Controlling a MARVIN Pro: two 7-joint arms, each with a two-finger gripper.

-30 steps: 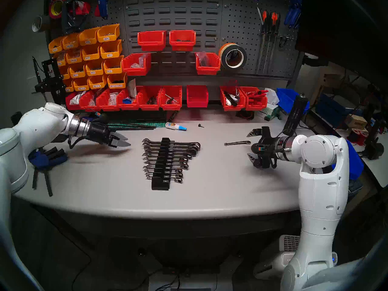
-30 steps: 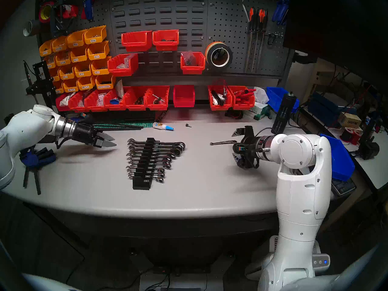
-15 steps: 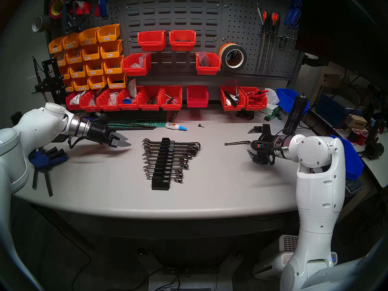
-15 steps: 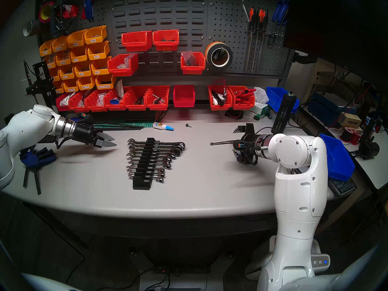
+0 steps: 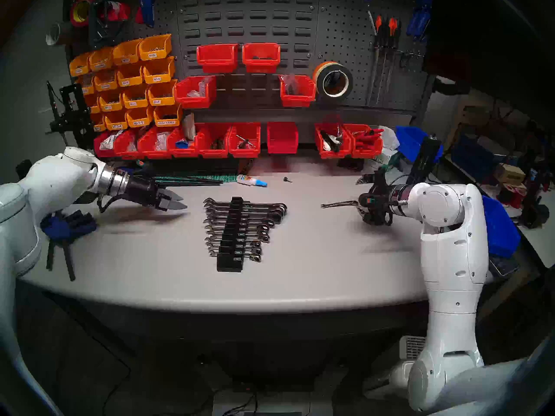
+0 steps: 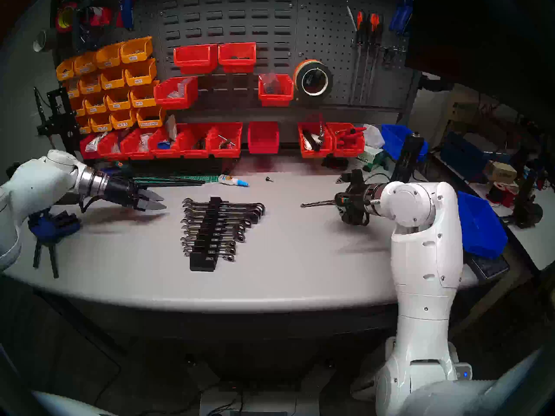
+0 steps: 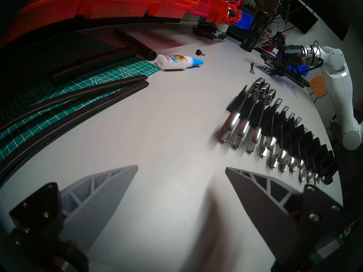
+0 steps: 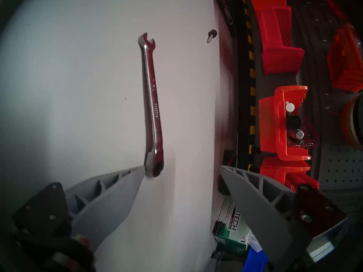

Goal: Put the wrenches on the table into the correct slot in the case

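Item: loose wrench (image 5: 339,204), slim, silver, lying flat on the table (image 5: 300,271) toward its right side, well apart from the case (image 5: 231,235). Open end pointed left toward the case; ring end pointed right, at the right gripper (image 8: 180,170). In the right wrist view the ring end lay just beside the tip of one finger (image 8: 110,195); whether they touched could not be told.

Item: case, black, stepped, standing mid-table, running near to far. Chrome wrenches (image 5: 258,223) filled its grooves, longest at the far end. The nearest groove looked vacant, though blur left this uncertain.

Item: right gripper, held low over the table at the wrench's ring end, its fingers spread wide with the ring end between them, near one fingertip. Nothing was held.

Item: left gripper (image 7: 181,167), hanging above the table left of the case, fingers parted, holding nothing.

Sundries: glue bottle (image 5: 250,180) and small black screw (image 5: 287,179) on the far part of the table; green cutting mat (image 7: 78,79) at far left; red bins (image 5: 216,139) along the back.
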